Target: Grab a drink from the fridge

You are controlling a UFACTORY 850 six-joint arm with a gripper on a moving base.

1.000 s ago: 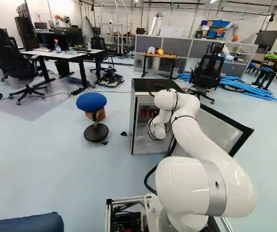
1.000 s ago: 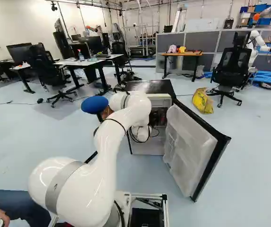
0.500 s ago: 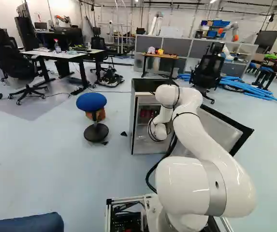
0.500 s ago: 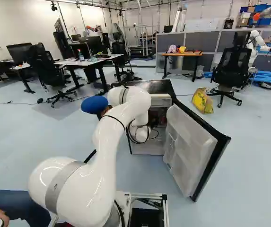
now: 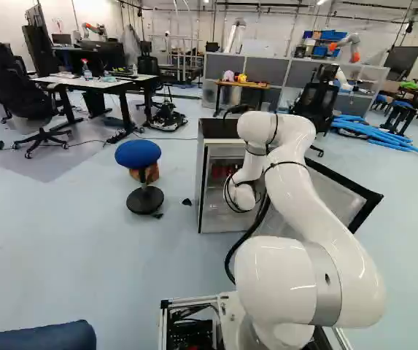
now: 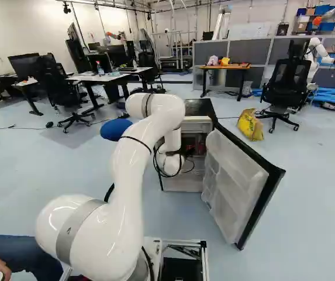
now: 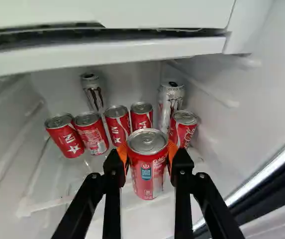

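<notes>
shelf [image 7: 57, 181], red cans [image 7: 92, 133], pale floor [image 5: 70, 248], desks [image 5: 110, 83]

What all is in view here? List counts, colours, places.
Boxy open fridge: one, white inside, black top, ahead
Nearest metal drink can: one, red, in front
Other small metal cans: five, red, in the fridge
Tall metal cans: two, silvery, fridge's back
Round padded stool: one, blue, left of fridge
Crumpled bag: one, yellow, beyond fridge door
Wheeled chairs: several, black, both sides
Flat desks: several, white, far left
Long tubes: several, blue, floor, far right
Another robot: at least one, white, far right
Jointed arm: one, white, base views' foot
End effector: one, black with orange pads, gripping nearest can
</notes>
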